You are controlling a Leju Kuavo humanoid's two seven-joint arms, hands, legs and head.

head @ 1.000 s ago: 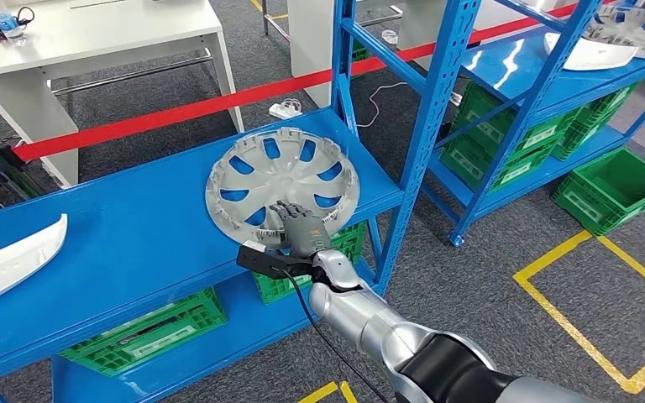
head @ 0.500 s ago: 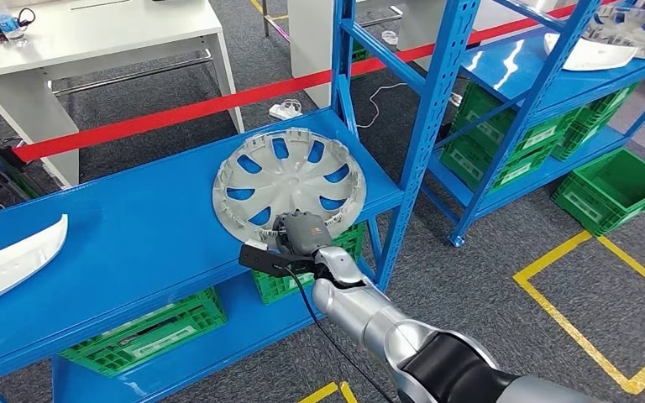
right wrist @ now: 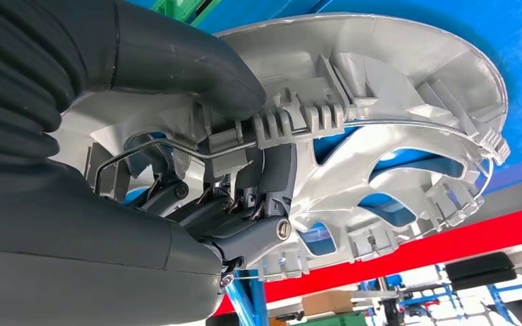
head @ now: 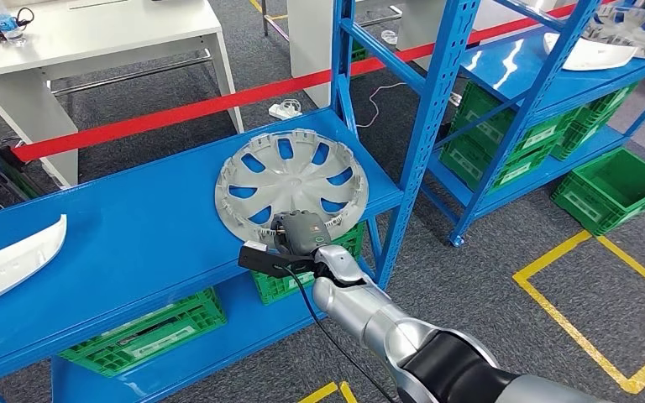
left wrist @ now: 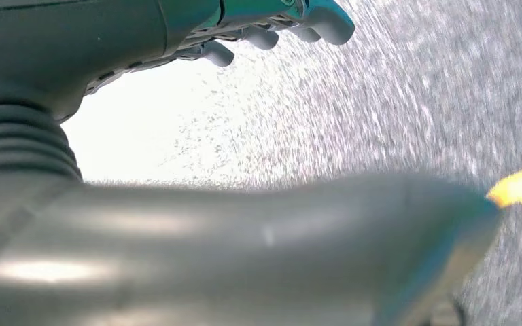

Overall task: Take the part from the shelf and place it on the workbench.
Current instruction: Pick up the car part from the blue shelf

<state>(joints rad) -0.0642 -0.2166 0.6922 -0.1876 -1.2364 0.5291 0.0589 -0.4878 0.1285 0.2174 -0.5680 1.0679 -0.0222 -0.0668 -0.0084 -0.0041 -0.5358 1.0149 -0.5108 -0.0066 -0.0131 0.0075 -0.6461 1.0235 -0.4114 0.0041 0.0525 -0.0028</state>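
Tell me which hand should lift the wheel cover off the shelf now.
Right. The right hand already grips the near rim of the wheel cover on the blue shelf. The left hand hangs over the floor, holding nothing.

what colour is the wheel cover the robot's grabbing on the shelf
Silver-grey; the wheel cover shows best in the head view, gripped at its near rim by the right hand.
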